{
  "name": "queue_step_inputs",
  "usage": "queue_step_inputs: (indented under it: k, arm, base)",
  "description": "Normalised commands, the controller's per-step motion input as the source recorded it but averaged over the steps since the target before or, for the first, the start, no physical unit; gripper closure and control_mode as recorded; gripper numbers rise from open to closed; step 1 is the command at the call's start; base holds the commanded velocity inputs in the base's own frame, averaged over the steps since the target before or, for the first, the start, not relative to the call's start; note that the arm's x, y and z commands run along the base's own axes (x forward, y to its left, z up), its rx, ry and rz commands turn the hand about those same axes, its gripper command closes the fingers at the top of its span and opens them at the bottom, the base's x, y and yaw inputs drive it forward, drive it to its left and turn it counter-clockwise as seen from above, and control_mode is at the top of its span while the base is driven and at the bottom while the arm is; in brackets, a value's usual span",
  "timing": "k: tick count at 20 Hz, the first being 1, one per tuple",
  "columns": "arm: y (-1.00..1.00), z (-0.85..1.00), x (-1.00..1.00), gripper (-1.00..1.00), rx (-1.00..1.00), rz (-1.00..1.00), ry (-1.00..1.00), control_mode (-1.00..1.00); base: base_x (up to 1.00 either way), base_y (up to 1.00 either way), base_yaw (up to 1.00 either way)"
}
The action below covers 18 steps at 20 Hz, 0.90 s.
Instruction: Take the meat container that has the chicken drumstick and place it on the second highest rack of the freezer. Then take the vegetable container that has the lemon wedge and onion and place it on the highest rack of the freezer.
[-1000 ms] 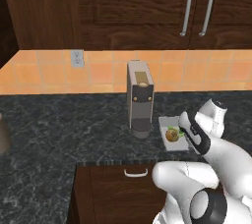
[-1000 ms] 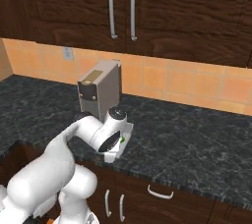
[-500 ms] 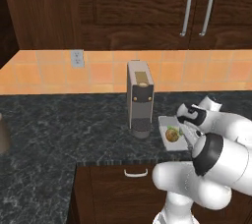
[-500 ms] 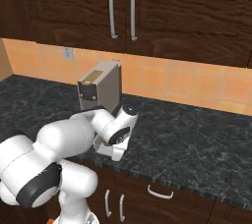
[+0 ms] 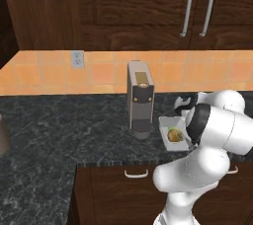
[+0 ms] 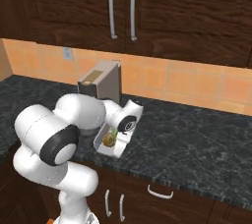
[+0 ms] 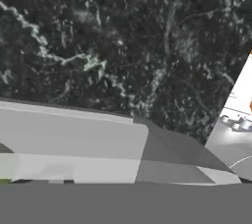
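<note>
room: dark wood cupboards [image 5: 148, 7] over an orange tiled wall, black marbled table [image 5: 59, 135] below
landmark: grey coffee machine [image 5: 140, 99] standing on the table
vegetable container: white tray [image 6: 112, 142] with the lemon wedge and onion [image 6: 109, 139], on the table just beside the coffee machine, close to the table's front edge
pincer: hidden behind the arm's wrist, low over the tray; I cannot tell whether it is spread or pinching the tray rim
relation: tray seems directly under the wrist, a rim right at the hand
risk: tray sits near the edge beside the coffee machine; a shallow or off-centre grip on the rim could tip it and spill the pieces
risk two: the bulky elbow swings close to the coffee machine and might knock it
</note>
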Motion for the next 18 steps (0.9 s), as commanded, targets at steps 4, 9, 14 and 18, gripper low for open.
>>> queue_step_inputs:
  k: [4,9,14,18]
  arm:
    - [0.35,-0.87,0.00,1.00,-0.08,0.00,0.15,-1.00]
    - [0.40,-0.34,-0.07,1.00,-0.04,0.00,-0.01,-1.00]
    - [0.64,0.00,-0.31,1.00,-0.09,0.01,-0.45,-1.00]
    - [-0.02,0.00,-0.50,1.00,0.02,0.11,-0.33,-1.00]
  base:
    - [0.00,0.00,0.00]
    - [0.00,0.00,0.00]
    - [0.00,0.00,0.00]
    - [0.00,0.00,0.00]
